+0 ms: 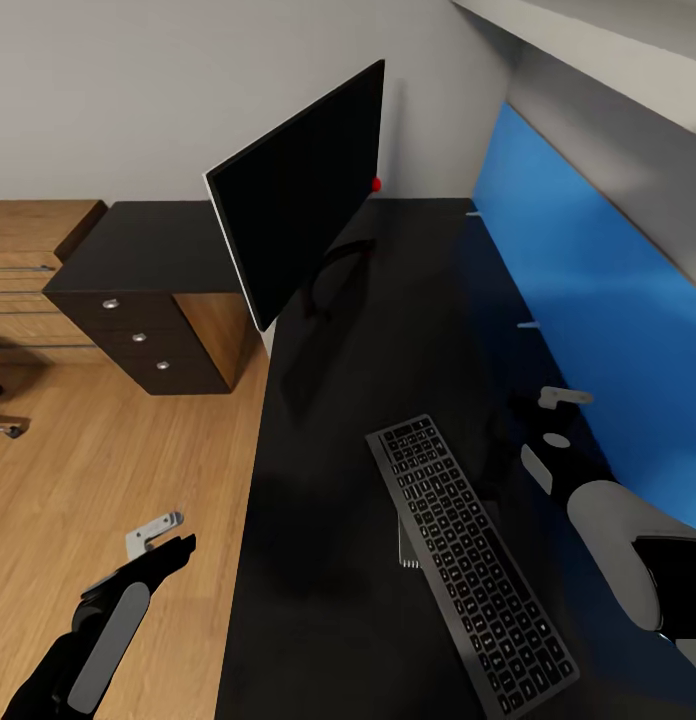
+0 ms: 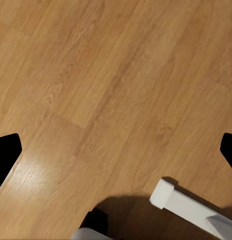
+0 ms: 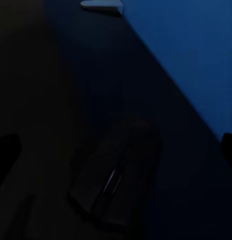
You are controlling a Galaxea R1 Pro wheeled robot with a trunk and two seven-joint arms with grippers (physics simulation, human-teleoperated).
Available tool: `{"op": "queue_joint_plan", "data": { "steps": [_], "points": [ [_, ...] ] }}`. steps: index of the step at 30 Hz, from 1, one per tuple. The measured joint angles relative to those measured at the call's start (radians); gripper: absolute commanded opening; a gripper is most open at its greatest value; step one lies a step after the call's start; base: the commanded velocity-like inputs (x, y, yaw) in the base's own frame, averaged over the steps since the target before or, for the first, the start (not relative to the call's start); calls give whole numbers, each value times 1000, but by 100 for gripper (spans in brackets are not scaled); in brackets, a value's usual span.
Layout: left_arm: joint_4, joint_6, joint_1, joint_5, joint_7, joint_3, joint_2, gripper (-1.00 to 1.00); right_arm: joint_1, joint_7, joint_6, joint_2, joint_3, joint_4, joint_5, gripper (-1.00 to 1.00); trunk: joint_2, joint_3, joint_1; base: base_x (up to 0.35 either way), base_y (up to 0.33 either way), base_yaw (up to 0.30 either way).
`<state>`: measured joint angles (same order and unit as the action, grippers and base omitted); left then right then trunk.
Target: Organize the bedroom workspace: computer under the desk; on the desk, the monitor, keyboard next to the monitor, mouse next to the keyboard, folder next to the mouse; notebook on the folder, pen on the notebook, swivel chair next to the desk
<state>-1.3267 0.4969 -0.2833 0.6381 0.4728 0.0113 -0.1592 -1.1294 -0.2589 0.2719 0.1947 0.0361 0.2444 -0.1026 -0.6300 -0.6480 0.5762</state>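
Floor of light wood planks is at the left side in head view, w/ the left tool hanging over it, beside the worktop edge. In left wrist view the two dark fingertips are far at each side, so this tool is spread and holds nothing; below it a white leg foot stands on the planks. Behind, a dark drawer unit w/ three round silver knobs stands against a light wooden cabinet.

Next is the worktop, matte black. The monitor stands on its far part, tilted, black front toward the robot, a red dot at the corner near the wall, on a curved black foot. Nearer, approx. in the middle of the worktop, the keyboard lies flat and diagonal, well apart from the monitor.

At the right, the right tool hovers above the worktop, near the blue wall panel. Right wrist view shows its fingertips wide apart, so spread, and between them, lower, the mouse lies on the dark top, not touched, close to the panel.
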Motion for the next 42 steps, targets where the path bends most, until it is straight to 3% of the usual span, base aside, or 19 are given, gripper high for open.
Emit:
{"op": "queue_joint_plan", "data": {
  "steps": [21, 27, 35, 37, 42],
  "points": [
    [-35, 1, 0, 2, 1, 0, 6, 100, -24, -30, -9, -3, -10, 12, -7, 100, 0, 0, 0, 0, 0, 0],
    [-35, 2, 0, 2, 1, -1, 6, 100, -48, -32, -53, 0, -13, 9, -18, 100, 0, 0, 0, 0, 0, 0],
    [-36, 2, 0, 2, 1, 0, 6, 100, -75, -32, -110, 25, -16, 5, -86, 100, 0, 0, 0, 0, 0, 0],
    [-38, 4, 0, 2, 1, 0, 5, 100, -87, -31, -141, 39, -17, 5, -156, 100, 0, 0, 0, 0, 0, 0],
    [-38, 5, 0, 2, 1, 0, 5, 100, -91, -30, -145, 41, -17, 4, -178, 100, 0, 0, 0, 0, 0, 0]
  ]
}}
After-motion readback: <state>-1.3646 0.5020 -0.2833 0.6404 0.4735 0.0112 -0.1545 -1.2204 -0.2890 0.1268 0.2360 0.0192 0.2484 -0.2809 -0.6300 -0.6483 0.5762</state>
